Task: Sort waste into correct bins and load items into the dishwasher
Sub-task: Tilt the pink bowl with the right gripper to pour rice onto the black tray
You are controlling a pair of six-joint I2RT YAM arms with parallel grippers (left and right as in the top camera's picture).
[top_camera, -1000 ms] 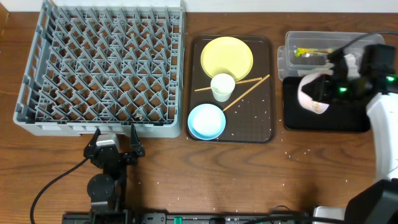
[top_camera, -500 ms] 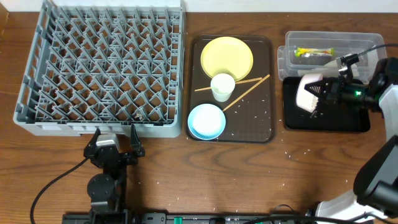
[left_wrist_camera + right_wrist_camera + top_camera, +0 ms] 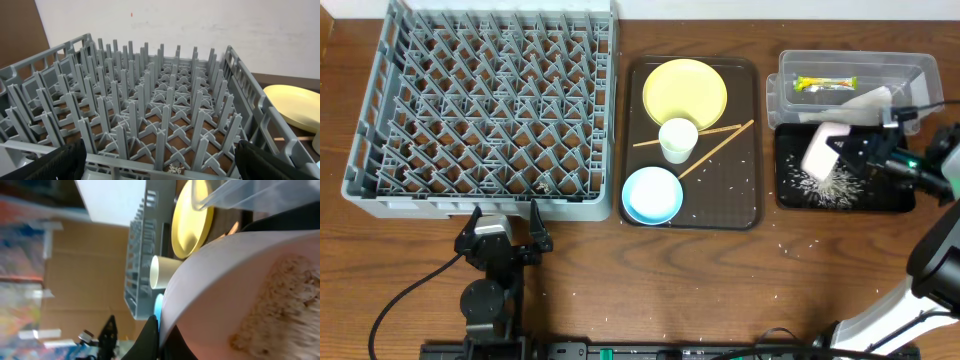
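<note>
My right gripper (image 3: 848, 152) is shut on the rim of the white bowl (image 3: 820, 150) and holds it tipped on its side over the black tray (image 3: 895, 195). Rice scraps (image 3: 818, 187) lie heaped on that tray under the bowl. In the right wrist view the fingers (image 3: 159, 336) pinch the bowl's rim (image 3: 225, 265), and rice (image 3: 280, 305) clings inside. The green-yellow wrapper (image 3: 825, 84) lies in the clear tub (image 3: 775, 90). My left gripper (image 3: 504, 232) is open and empty at the front edge of the grey dish rack (image 3: 485, 105), which fills the left wrist view (image 3: 160, 100).
The brown serving tray (image 3: 745, 200) holds the yellow plate (image 3: 685, 92), the white cup (image 3: 678, 138), the blue bowl (image 3: 652, 194) and two chopsticks (image 3: 720, 133). Loose rice grains dot this tray and the table (image 3: 790, 245) in front of it.
The right gripper has swung the white bowl right and tipped it further over the black tray. Rice has spilled from it onto the tray. The left arm has not moved.
</note>
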